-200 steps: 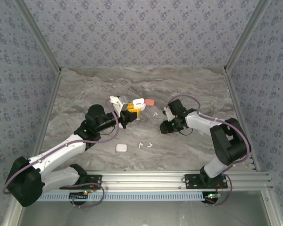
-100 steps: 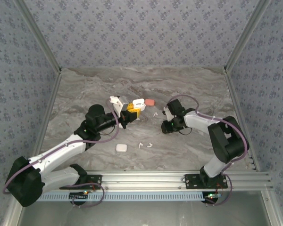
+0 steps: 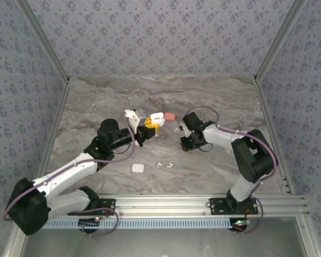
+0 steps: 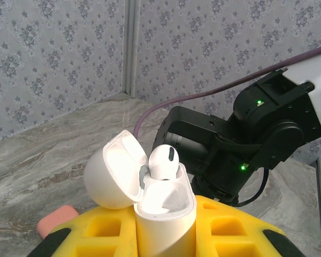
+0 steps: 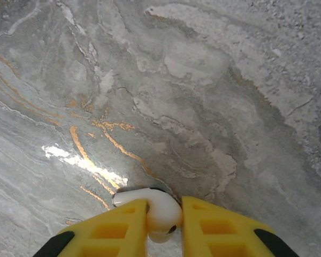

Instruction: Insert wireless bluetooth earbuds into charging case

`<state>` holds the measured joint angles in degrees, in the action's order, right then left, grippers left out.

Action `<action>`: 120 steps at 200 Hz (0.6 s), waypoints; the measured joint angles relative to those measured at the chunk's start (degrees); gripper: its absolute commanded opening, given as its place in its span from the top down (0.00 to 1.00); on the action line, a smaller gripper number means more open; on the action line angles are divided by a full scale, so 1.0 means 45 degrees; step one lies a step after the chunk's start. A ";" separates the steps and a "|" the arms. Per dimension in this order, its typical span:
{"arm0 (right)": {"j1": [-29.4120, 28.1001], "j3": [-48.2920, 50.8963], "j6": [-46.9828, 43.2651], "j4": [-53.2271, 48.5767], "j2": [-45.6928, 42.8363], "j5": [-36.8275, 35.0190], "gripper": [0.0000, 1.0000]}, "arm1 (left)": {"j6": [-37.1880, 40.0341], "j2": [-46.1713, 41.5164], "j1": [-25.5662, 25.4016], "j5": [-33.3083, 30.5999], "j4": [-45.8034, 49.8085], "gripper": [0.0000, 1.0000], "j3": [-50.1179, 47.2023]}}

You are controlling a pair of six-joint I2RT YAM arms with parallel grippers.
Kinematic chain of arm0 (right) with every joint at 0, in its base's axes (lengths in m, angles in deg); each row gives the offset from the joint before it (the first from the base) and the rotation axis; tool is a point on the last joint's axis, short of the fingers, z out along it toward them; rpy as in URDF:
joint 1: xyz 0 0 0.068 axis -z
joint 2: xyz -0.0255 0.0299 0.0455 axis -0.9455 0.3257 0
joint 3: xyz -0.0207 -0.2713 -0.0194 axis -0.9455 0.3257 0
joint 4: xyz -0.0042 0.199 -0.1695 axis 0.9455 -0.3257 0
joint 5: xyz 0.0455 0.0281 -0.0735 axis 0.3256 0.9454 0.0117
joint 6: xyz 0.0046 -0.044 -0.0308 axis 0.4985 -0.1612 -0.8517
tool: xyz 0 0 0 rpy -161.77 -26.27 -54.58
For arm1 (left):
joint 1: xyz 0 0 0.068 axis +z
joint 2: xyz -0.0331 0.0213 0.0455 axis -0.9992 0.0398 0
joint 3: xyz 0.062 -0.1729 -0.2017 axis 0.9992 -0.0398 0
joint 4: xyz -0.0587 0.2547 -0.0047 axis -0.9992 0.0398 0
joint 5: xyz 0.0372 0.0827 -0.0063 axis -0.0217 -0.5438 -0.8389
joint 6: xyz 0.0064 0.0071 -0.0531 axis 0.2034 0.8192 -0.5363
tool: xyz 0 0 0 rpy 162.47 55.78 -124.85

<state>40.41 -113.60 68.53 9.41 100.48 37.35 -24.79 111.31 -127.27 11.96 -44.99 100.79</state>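
Right fingers (image 5: 123,229): closed on a white earbud (image 5: 152,210). The bud is pinched between the two yellow fingers. Its rounded head sits low in the gap and its stem pokes out to the left, past the left finger. It hangs close over the marble desk (image 5: 203,80); cannot tell whether it touches the surface.

Left fingers (image 4: 104,235): clamped on the white charging case (image 4: 166,219), one yellow finger on each side of its body. The case stands upright. Its lid (image 4: 115,174) is hinged open and tipped back to the left. A second earbud (image 4: 163,161) sits in the case beside the hinge, head up.

From the top view, the held case lies near the middle of the desk, with the right arm's wrist to its right and apart from it. One loose bud (image 3: 176,129) lies on the desk between the two. A pink case (image 3: 170,115) sits just to the right of the held case. A closed white case (image 3: 137,168) rests nearer the arm bases. A pair of white buds (image 3: 165,165) lies just to its right, on the desk, well apart from both sets of fingers.
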 measured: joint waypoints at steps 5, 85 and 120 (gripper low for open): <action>0.0000 0.0005 -0.0005 0.0019 -0.0015 0.0005 0.80 | 0.0000 0.0000 0.0000 -0.0010 0.0015 1.00 0.0000; -0.0219 0.0398 -0.1802 0.0039 -0.4930 -0.0792 0.80 | -0.0029 0.0189 0.0000 0.0112 -0.0019 1.00 0.0000; -0.0389 0.0155 -0.3031 0.0034 -0.7334 -0.1156 0.79 | -0.0053 0.0826 0.0000 0.0685 -0.0015 1.00 0.0029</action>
<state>38.66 -112.90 54.89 9.57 67.48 32.15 -25.03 115.03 -127.27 15.04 -45.06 100.92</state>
